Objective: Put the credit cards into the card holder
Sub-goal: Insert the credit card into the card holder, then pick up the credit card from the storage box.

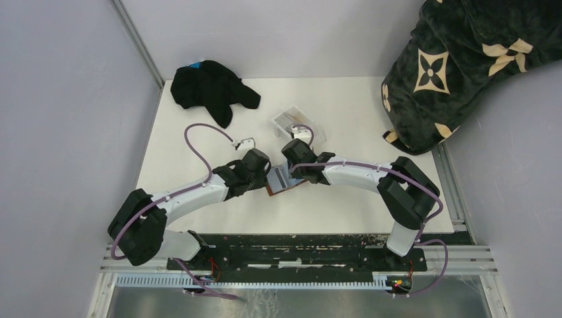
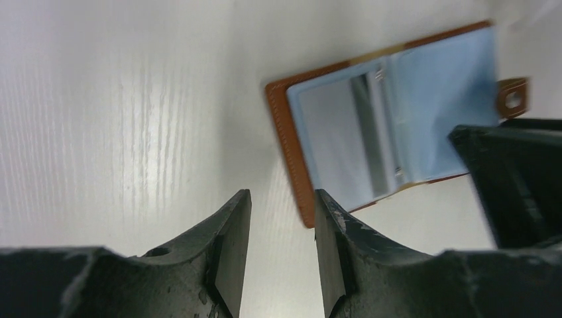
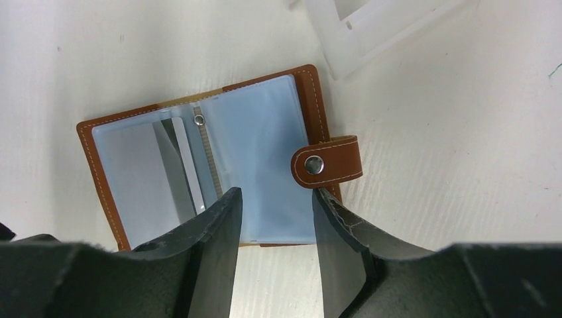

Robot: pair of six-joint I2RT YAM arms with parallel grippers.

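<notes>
Right wrist view: a small brown leather card holder [image 3: 258,146] lies opened flat on the white table [image 3: 431,199], its long axis running across the picture and tilted slightly, the right end higher. Inside are pale blue, see-through plastic sleeves framed by a stitched brown border, and a greyish card [image 3: 132,172] shows through the left sleeve. A short brown snap tab [image 3: 328,162] with a metal stud sticks out past the right edge. The right gripper [image 3: 275,199] hangs over the holder's near edge, its dark jaws parted with nothing between them. In the left wrist view, the left gripper [image 2: 281,199] is also parted and empty over bare table, just beside the holder's corner. From the top external view, the holder sits between the two grippers, mid-table.
</notes>
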